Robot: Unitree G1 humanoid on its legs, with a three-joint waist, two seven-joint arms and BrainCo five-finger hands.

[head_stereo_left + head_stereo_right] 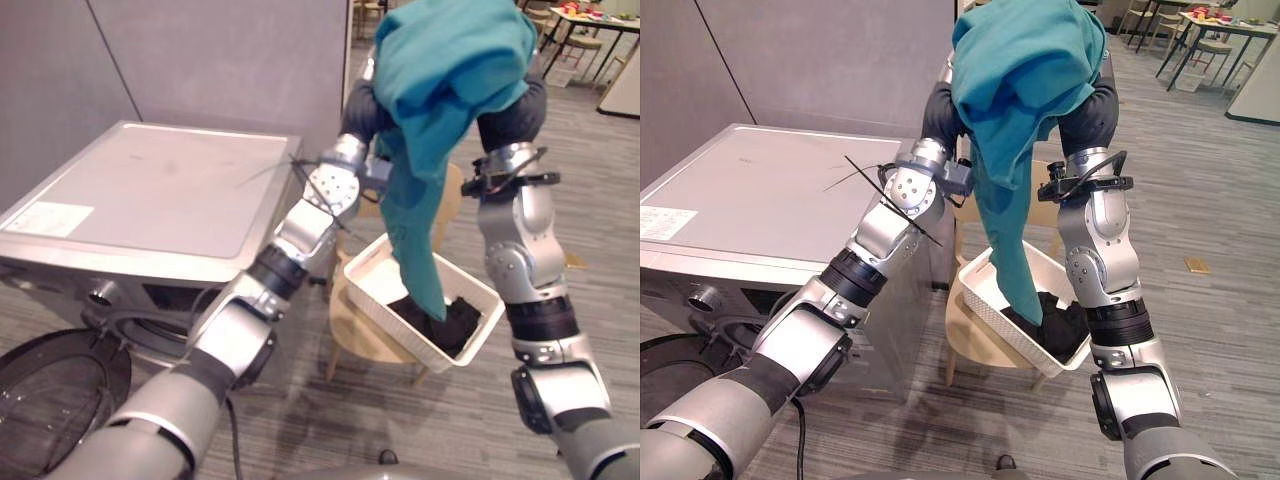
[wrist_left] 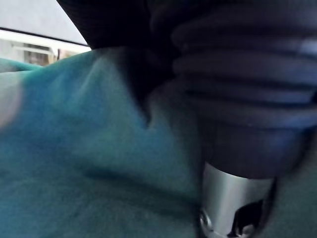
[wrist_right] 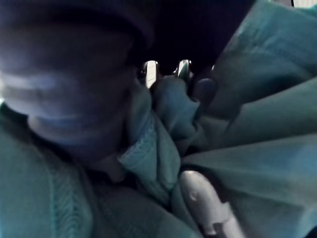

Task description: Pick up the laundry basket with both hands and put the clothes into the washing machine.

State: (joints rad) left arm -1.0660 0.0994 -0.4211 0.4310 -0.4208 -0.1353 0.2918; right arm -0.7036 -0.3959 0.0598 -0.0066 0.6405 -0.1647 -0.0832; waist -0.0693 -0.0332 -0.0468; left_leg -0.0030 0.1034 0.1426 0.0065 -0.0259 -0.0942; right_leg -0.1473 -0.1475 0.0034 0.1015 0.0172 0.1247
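Both my arms are raised high in front of me, with a teal garment (image 1: 450, 70) bunched over the two of them. My right robot hand (image 3: 74, 99) has a firm hold of it. In the right wrist view its fingers (image 3: 151, 73) are curled into a thick fold of the teal cloth, and the thumb presses in from the other side.

My left robot hand (image 2: 233, 99) is up beside it, with the same cloth draped over and around its dark cover. I cannot tell how that hand is set or whether it grips anything.

From my hands the garment hangs in a long tail, and its lower end is above the white laundry basket (image 1: 385, 282). The tail hangs above a heap of black clothes (image 1: 455, 320) that lies at the basket's nearer end.

The basket rests, a little tilted, on the seat of a light wooden chair (image 1: 360, 340). It sits below and between my forearms, and neither hand touches it.

The grey washing machine (image 1: 150, 190) stands just to the left of the chair, against a grey partition wall (image 1: 200, 60). Its round door (image 1: 55, 385) is swung open at my lower left.
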